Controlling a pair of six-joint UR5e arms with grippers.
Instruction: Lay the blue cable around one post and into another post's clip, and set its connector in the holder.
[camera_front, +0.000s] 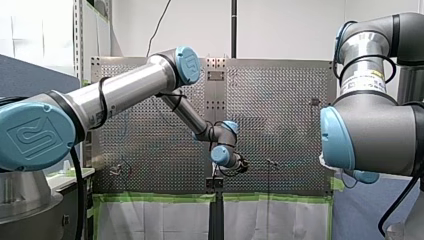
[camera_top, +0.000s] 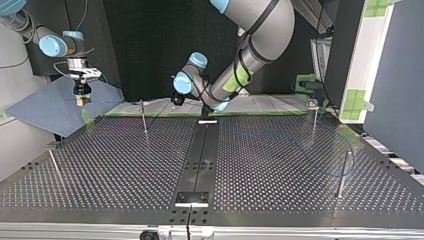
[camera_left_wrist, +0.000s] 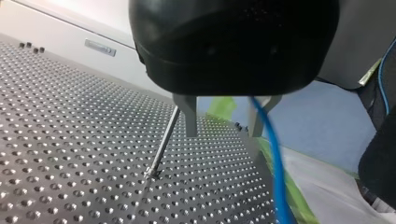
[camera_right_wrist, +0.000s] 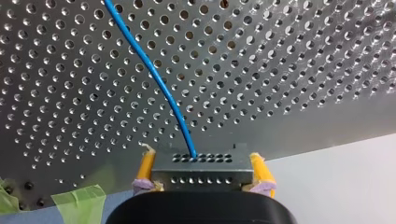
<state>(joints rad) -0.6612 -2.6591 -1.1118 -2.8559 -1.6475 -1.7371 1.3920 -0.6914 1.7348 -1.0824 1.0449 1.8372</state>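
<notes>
Seemingly the routing is barely begun: my right tool (camera_right_wrist: 201, 159) pinches the connector (camera_right_wrist: 201, 173) by its sides, blue cable (camera_right_wrist: 154, 77) trailing across the worktop (camera_right_wrist: 289, 65). My left tool (camera_left_wrist: 223, 132) hangs spread near a post (camera_left_wrist: 163, 140), cable alongside; next it must guide cable around one.

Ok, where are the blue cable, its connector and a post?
blue cable (camera_right_wrist: 154, 74), right wrist view, middle of its visible length.
connector (camera_right_wrist: 201, 169), right wrist view, its perforated face.
post (camera_left_wrist: 164, 140), left wrist view, middle of the shaft.

Bright, even room light fills the front view. In the top view the perforated grey metal worktop (camera_top: 125, 170) gleams softly against a dark backdrop. Its dimples glint in the left wrist view.
</notes>
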